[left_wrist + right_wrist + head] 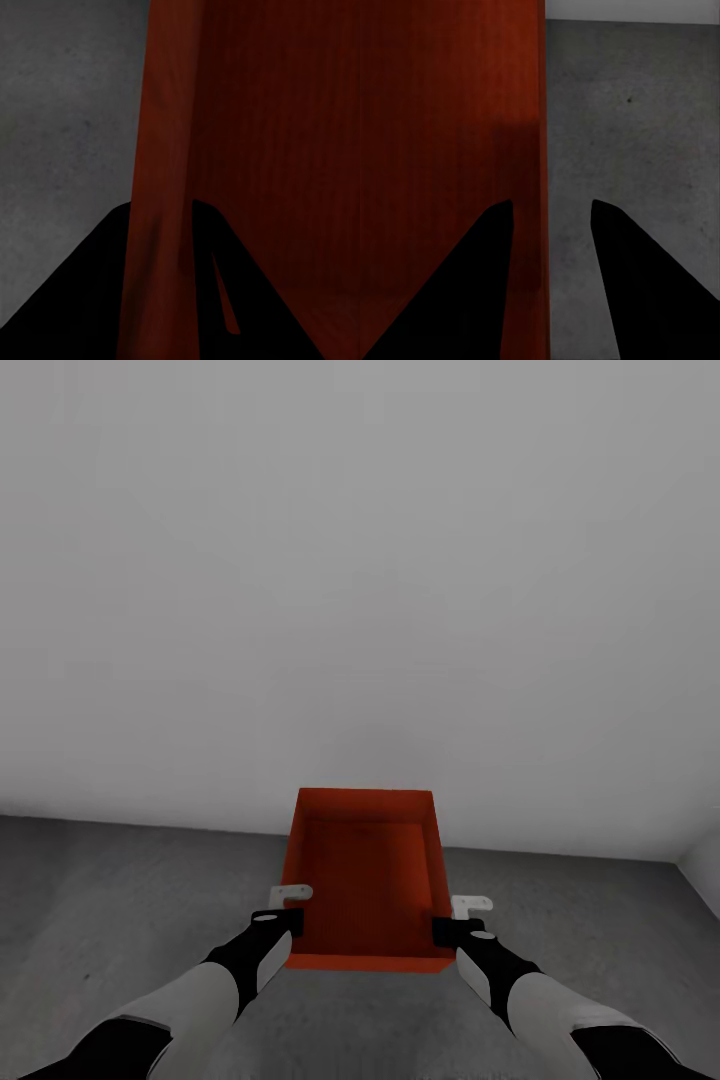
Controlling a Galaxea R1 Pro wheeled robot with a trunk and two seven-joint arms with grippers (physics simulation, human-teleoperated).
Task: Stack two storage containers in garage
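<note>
Gripping one storage container (pixel 365 880): our left tool (pixel 283 922) pinching its left side wall, our right tool (pixel 447 930) open astride its right side wall, one finger inside, one outside on each. Container orange-red, rectangular, open-topped, thin plain walls, shallow, nothing inside. We hold it level, above dark grey speckled floor (pixel 120 900), between both tools, in front of pale grey wall (pixel 360 580).

A bare garage: pale grey wall (pixel 360 560), concrete floor (pixel 120 900).
</note>
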